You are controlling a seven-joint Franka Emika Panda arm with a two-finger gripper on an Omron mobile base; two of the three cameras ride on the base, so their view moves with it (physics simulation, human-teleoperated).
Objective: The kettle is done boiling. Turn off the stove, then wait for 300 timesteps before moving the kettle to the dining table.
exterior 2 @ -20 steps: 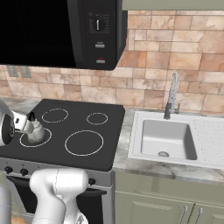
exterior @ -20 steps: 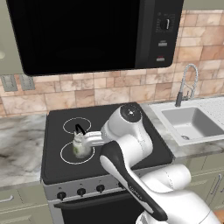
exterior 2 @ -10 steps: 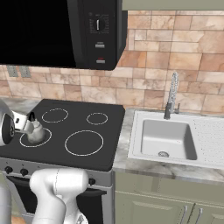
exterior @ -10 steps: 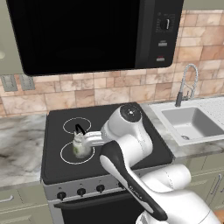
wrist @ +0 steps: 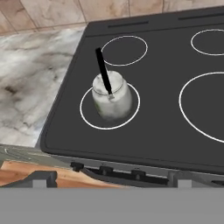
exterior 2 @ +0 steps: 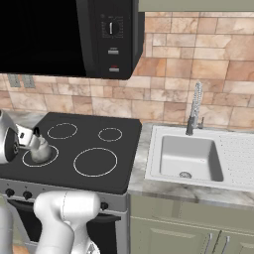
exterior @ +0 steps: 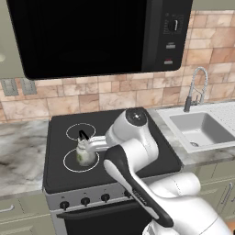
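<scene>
nothing on the stove has moved: the small pale grey-green kettle (wrist: 112, 98) sits on the black glass stove's (wrist: 166, 127) front-left burner, likely through the wait, while the arm hovers alongside with jaws apart, empty.

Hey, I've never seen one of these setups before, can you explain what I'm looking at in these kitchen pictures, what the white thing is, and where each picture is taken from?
It is a computer-rendered kitchen. The white thing is a robot arm on a driving base. Two pictures come from cameras on that base, behind the arm to its left and right. The third comes from a camera on its hand, looking down at the black stove. A small pale kettle with a black handle sits on the front left burner. The row of knobs runs along the stove's front. Beside the stove are a marble counter and a sink, with a microwave above. The gripper is open and holds nothing.
</scene>
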